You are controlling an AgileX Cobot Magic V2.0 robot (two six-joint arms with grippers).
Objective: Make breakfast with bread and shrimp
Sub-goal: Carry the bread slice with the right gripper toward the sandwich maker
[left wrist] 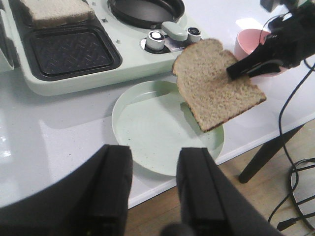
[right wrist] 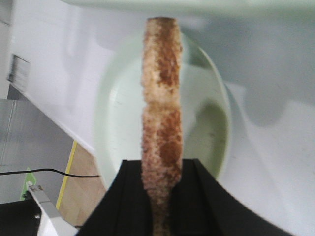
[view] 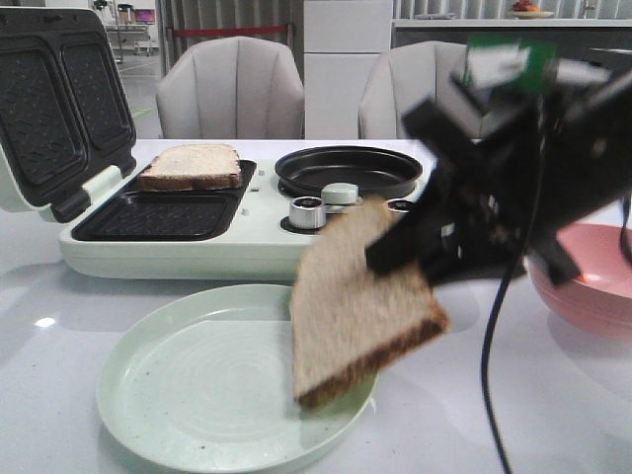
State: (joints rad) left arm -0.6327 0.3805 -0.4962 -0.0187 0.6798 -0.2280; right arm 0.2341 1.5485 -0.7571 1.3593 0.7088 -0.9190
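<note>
One slice of bread (view: 360,301) is held in the air, tilted, its lower corner hanging over the near right edge of a pale green plate (view: 188,395). The slice is gripped at its upper right edge by the right tool (view: 395,252), whose black fingers are clamped on both faces of the bread; in the right wrist view the slice (right wrist: 161,113) is seen edge-on between the two fingers (right wrist: 125,196), with the brown crust facing the camera and the plate (right wrist: 216,113) beneath it. In the left wrist view the same slice (left wrist: 216,83) is seen suspended above the far right part of the plate (left wrist: 147,132), not touching it.

A second slice of bread (view: 193,166) lies flat in the rear cavity of a mint-coloured sandwich maker (view: 197,252), whose lid (view: 59,109) stands open at the left. The front cavity (view: 163,215) is dark and ribbed. On the right half of the appliance a round black pan (view: 348,170) is set, with two knobs (view: 307,211) in front of it.

A salmon-pink bowl (view: 592,286) sits on the white counter (view: 59,316) to the right, partly hidden by the right arm. No shrimp can be made out in any view.

The left tool (left wrist: 155,187) hovers over the near counter edge, its fingers parted with nothing between them.

Two grey chairs (view: 232,89) stand behind the counter.
</note>
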